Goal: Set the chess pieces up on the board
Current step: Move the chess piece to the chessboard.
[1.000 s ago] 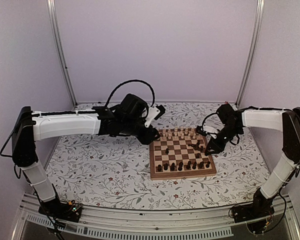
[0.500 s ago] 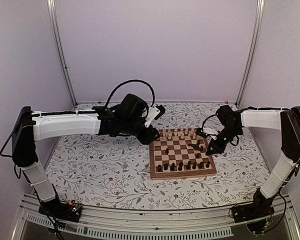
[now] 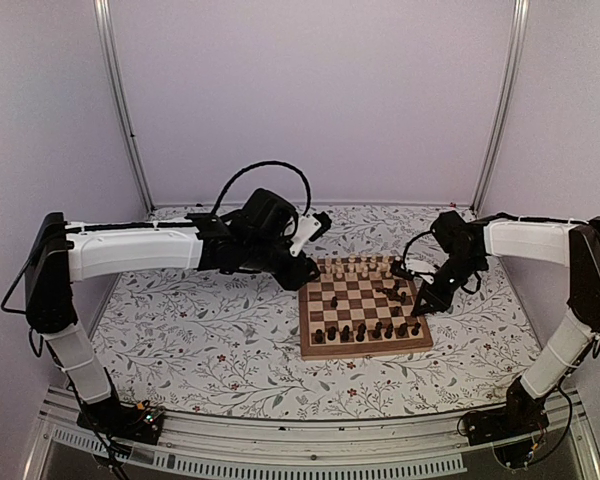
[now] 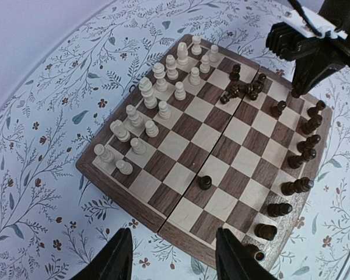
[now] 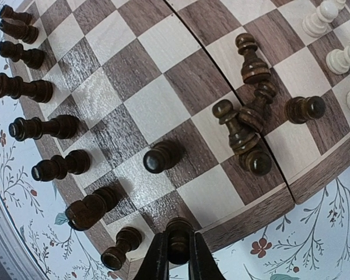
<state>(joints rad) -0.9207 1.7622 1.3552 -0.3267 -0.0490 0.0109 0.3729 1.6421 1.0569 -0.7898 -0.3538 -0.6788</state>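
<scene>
Top view, board read as a clock, 6 = edge nearest the arm bases.

Floral tabletop (image 3: 200, 340) carries the board (image 3: 365, 350), sitting right of centre btwn the two arms. A dark row (image 3: 365, 330) runs along the 6 edge, one piece per square as far as the top view shows.

R fingers (image 3: 420, 303) are at the 3–4 edge, tips pointing down, clamped on one dark piece (image 5: 179, 230). That piece is over an edge square, just inside the board's wooden border, by the 3 end of the dark row. Can't tell if its base touches the wood. Just in from it, toward centre, a dark pawn (image 5: 157, 157) stands upright alone on its square.

Further in, approx 2, is a heap (image 5: 248, 122) of several dark pieces, toppled, touching and crossing each other on the board's fold seam. One more dark piece stands just beside the heap.

Toward 9, a lone pawn (image 4: 205, 182), dark, is upright and well apart from everything else.

Pale pieces (image 3: 355, 267) stand in two rows along the 12 edge, upright.

L fingers (image 3: 305, 272) are at the 10–11 corner, above the tabletop just off the board, spread wide w/ nothing btwn them.
</scene>
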